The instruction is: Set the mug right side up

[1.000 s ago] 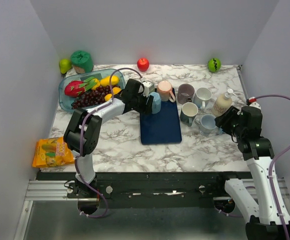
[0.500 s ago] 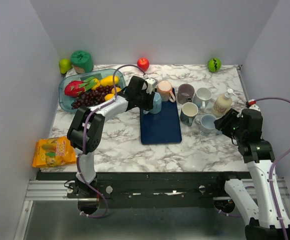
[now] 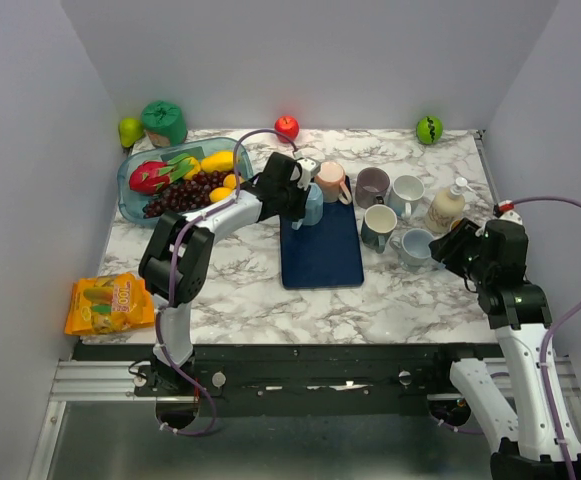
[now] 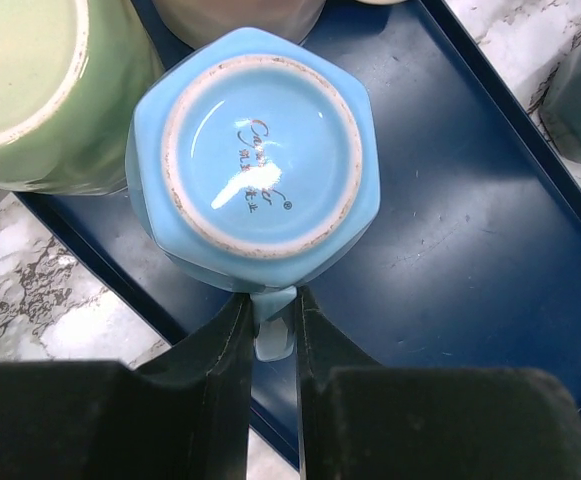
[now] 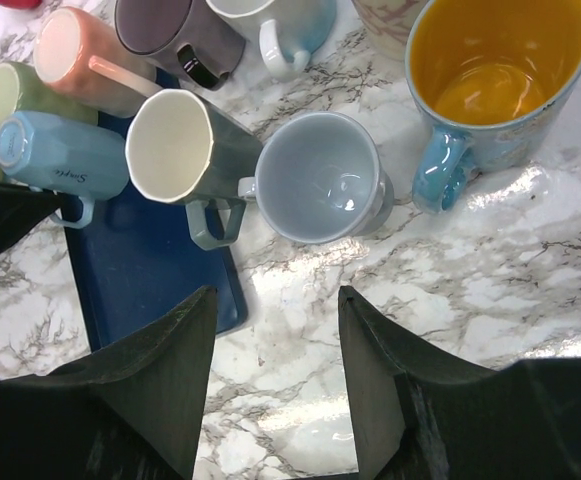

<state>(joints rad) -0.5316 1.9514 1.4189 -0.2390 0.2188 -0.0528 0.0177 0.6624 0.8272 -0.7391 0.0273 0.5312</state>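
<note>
A light blue mug [image 4: 260,160] stands upside down at the back left corner of the dark blue tray [image 4: 450,250], its base facing up. My left gripper [image 4: 272,315] is shut on the mug's handle [image 4: 273,335], which sits between the two fingertips. In the top view the mug [image 3: 313,207] is just past the left gripper [image 3: 300,200]. It also shows in the right wrist view [image 5: 65,155]. My right gripper [image 5: 275,300] is open and empty above bare marble, just in front of a pale blue mug [image 5: 320,180].
A green mug [image 4: 40,90] and a pink mug [image 3: 330,180] stand upside down beside the blue one. Upright mugs crowd the right: dark teal [image 5: 185,150], purple [image 5: 175,25], yellow-lined [image 5: 495,70]. A fruit tub [image 3: 175,178] sits back left, a snack bag [image 3: 108,303] front left.
The left wrist has moved a little to the right, closer against the blue mug. The right arm has shifted slightly. The mugs have not moved.
</note>
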